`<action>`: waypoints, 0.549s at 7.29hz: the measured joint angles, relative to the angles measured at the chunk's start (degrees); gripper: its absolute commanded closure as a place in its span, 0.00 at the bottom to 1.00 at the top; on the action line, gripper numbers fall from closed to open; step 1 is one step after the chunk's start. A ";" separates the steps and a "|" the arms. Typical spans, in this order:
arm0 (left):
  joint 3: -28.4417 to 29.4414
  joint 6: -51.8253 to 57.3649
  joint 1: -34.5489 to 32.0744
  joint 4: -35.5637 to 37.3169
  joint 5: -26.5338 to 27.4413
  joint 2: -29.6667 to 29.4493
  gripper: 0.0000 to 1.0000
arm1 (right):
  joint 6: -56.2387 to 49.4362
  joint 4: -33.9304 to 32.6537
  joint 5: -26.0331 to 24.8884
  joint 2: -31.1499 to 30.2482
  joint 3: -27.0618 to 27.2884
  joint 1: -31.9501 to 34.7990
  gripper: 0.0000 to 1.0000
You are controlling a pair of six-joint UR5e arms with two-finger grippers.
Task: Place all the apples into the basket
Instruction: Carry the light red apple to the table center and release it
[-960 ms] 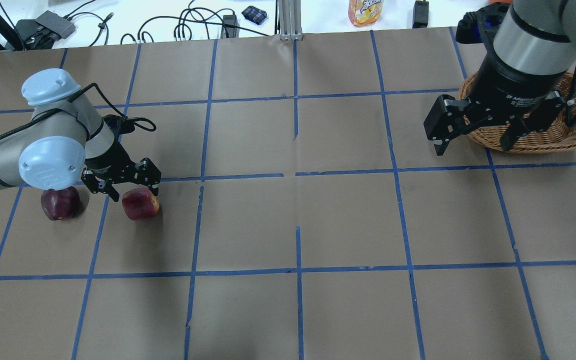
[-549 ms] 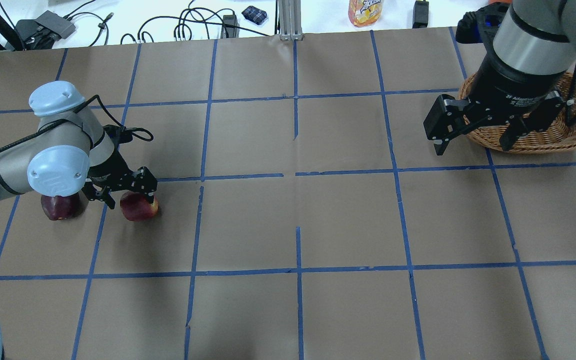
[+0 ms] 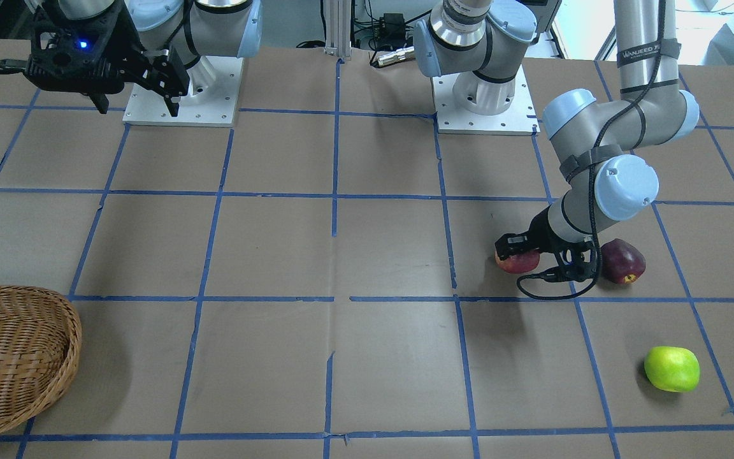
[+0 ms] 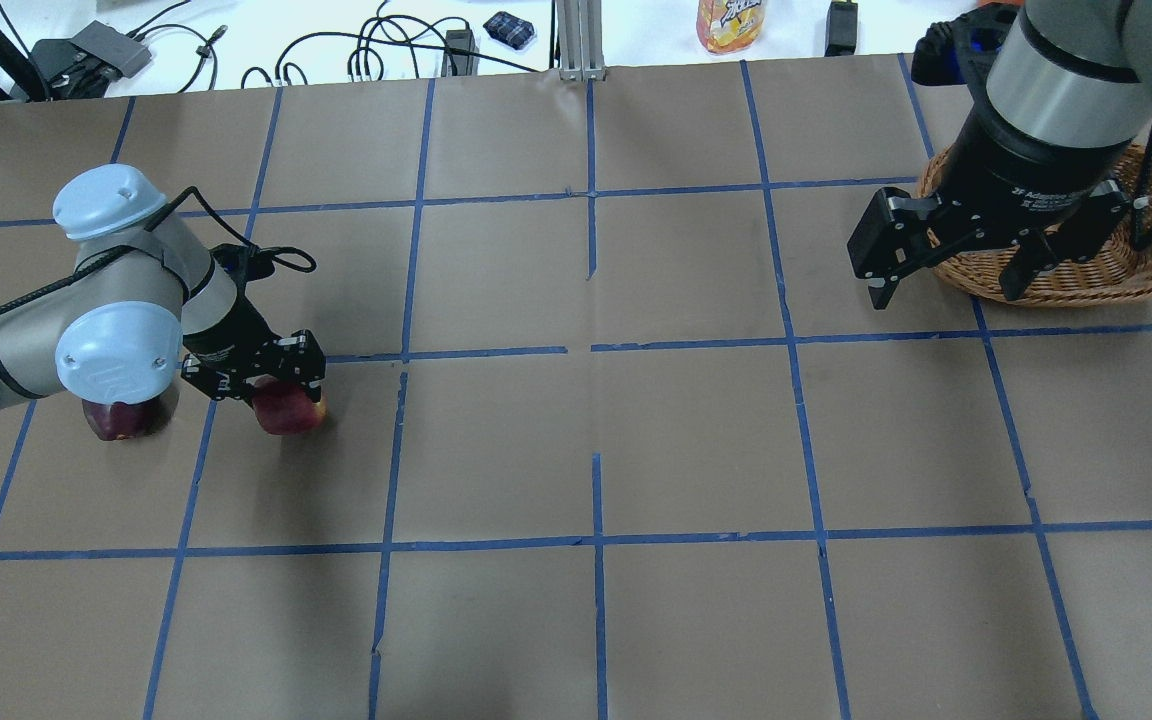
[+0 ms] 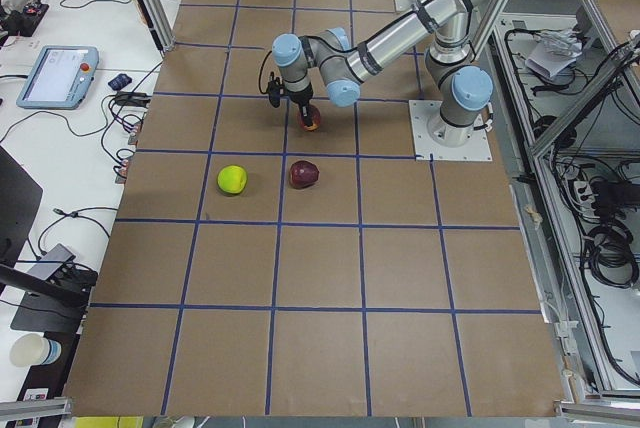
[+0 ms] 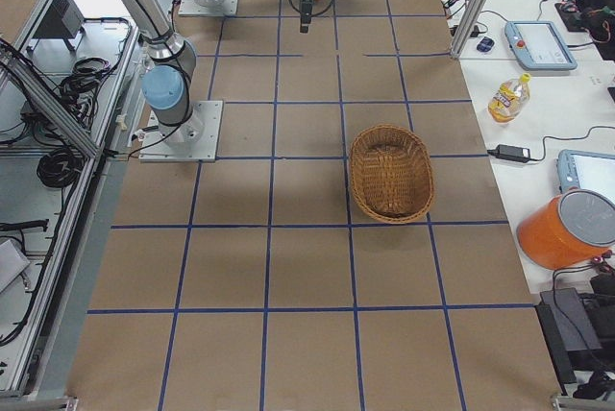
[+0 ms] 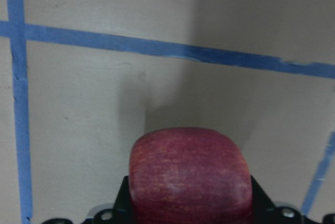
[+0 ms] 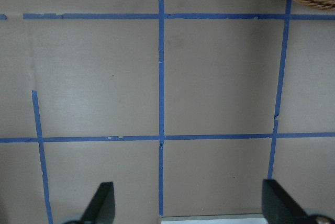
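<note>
The red apple [image 4: 290, 414] with a yellow patch lies on the table at the left, and my left gripper [image 4: 264, 388] is down around it with the fingers against its sides. It fills the left wrist view [image 7: 191, 174] between the fingers. The dark maroon apple [image 4: 116, 420] sits just left of it, partly under my left arm. The green apple [image 3: 671, 368] lies apart, farther from my base, out of the overhead view. My right gripper [image 4: 944, 285] hangs open and empty above the table beside the wicker basket [image 4: 1126, 275], which holds nothing [image 6: 389, 173].
The table is brown paper with a blue tape grid [image 4: 591, 350]. Cables, a juice bottle [image 4: 731, 22] and small devices lie on the white bench beyond the far edge. An orange bucket [image 6: 567, 229] and tablets stand beside the table's end.
My left gripper has come down from above the red apple to around it and drawn in on it; the apple shifted slightly right. The right arm has not moved.
</note>
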 measured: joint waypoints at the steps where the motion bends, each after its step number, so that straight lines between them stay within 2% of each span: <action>1: 1.11 -4.84 -3.18 -0.96 -2.65 0.87 0.92 | -0.07 -0.02 0.04 0.01 0.00 -0.14 0.00; 4: 9.80 -24.47 -22.98 0.25 -4.98 -2.09 0.94 | -0.03 0.03 0.14 0.09 -0.28 -0.58 0.00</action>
